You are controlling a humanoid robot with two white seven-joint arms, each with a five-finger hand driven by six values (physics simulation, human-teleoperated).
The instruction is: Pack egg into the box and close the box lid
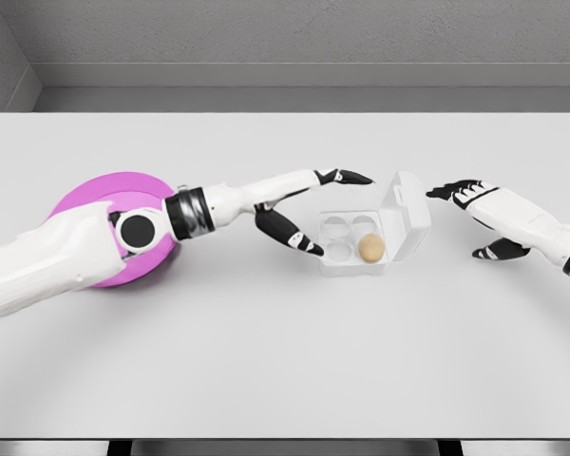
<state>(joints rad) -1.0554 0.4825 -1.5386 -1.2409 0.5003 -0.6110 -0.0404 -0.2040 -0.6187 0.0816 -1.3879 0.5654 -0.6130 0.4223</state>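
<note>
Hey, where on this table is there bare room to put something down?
The wide strip of table in front of the egg box is bare, and so is the band behind it toward the back edge. It is crowded in the middle: pink plate, left robot hand, box, right robot hand.

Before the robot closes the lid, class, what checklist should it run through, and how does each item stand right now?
1. Egg seated in a cup of the egg box: ok, it sits in the front right cup.
2. Lid free to swing: ok, it stands open on the box's right side.
3. Left hand clear of the lid's path: not ok, its spread fingers hang over the box's left edge.
4. Right hand placed to push: ok, open just right of the lid, not touching.
5. Pink plate out of the way: ok, far left under the left arm.
6. Other three cups: empty.
</note>
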